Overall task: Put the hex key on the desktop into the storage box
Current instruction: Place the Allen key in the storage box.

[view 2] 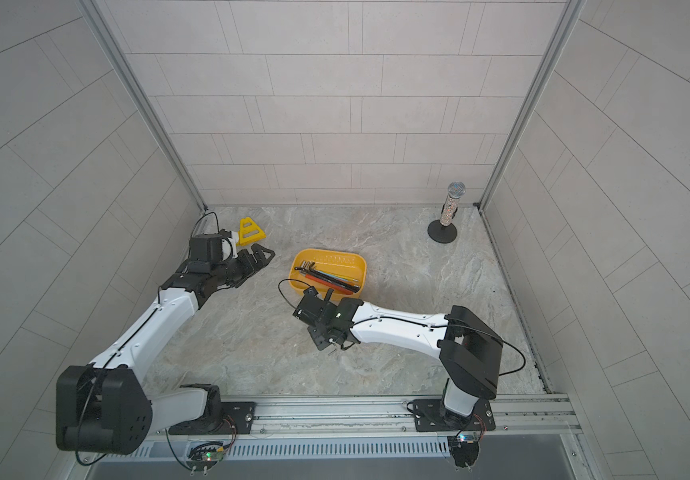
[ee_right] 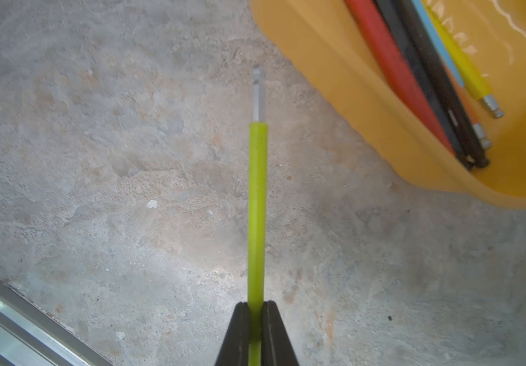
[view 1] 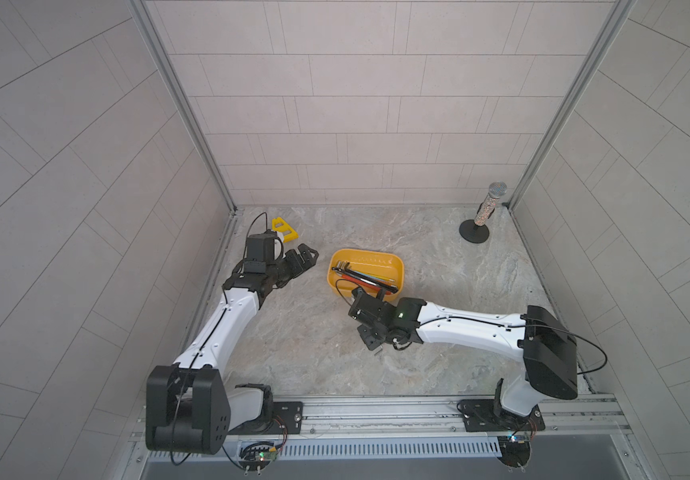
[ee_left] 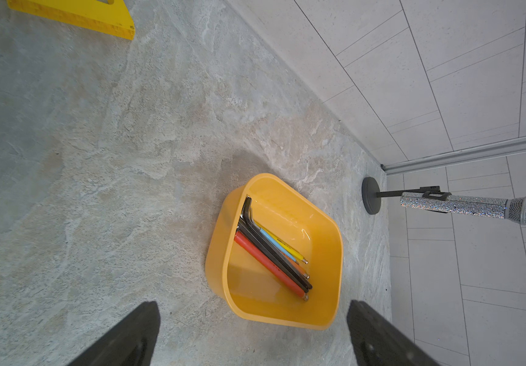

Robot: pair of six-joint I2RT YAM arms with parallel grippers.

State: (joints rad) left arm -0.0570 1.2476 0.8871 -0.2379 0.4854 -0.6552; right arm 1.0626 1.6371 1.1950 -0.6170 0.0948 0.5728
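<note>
Over desktop [ee_right: 97, 158], right end effector [ee_right: 255, 305] grasping half-hidden hex key [ee_right: 258, 206], left end effector [ee_left: 253, 303] released.

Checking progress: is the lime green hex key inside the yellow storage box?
No, the right claw is shut on the green hex key outside the storage box, with desktop behind it.

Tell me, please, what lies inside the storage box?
The storage box holds a bundle of hex keys: red, black, light blue and yellow show, with an orange one mostly hidden beneath the black ones. In both top views the right arm covers its near rim.
</note>
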